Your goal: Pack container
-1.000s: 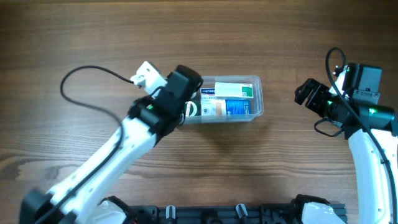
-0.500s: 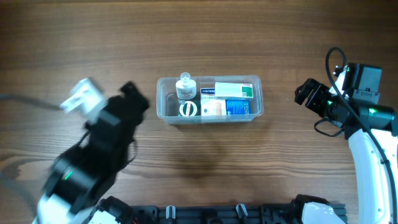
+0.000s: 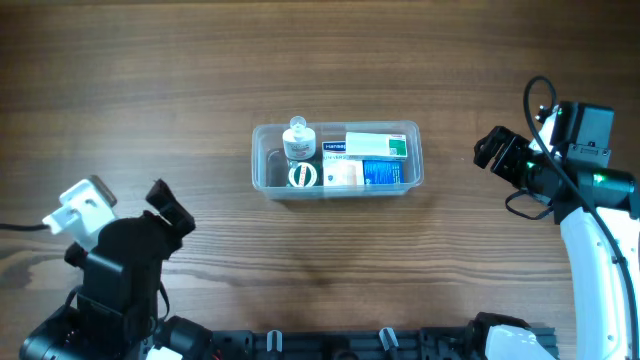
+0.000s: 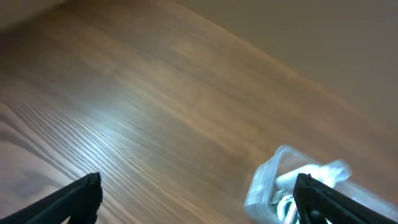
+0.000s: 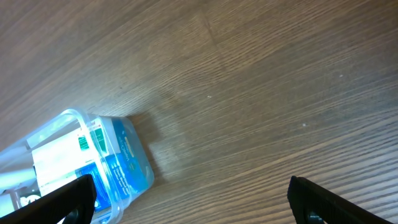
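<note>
the left arm (image 3: 120, 265) sits low at the near left corner of the wooden surface (image 3: 200, 60), well apart from everything else. in its wrist view the left jaws stand wide apart, one dark fingertip (image 4: 84, 193) at each bottom corner of the view, with mostly bare wood between them. the right arm (image 3: 560, 170) is out at the right edge. the right jaws are also spread wide and empty, their fingertips (image 5: 74, 196) low at either side of that view, touching nothing.

the container (image 3: 262, 160) rests flat in the middle of the surface, open side up, between the two arms and clear of both. its long axis runs left to right across the surface, one short end towards each arm. the right wrist view looks at its right end (image 5: 140, 171). the left wrist view catches only a blurred corner of it (image 4: 261, 186).

inside, a small clear bottle (image 3: 298, 140) with a white cap stands upright at the left end, with a white ring-shaped thing (image 3: 303, 176) just in front of it. a green and white box (image 3: 376, 145) lies along the far side, its length in line with the tub. a blue box (image 3: 386, 172) lies beside it on the near side, and a smaller orange and white box (image 3: 342, 175) lies between the blue one and the ring.
</note>
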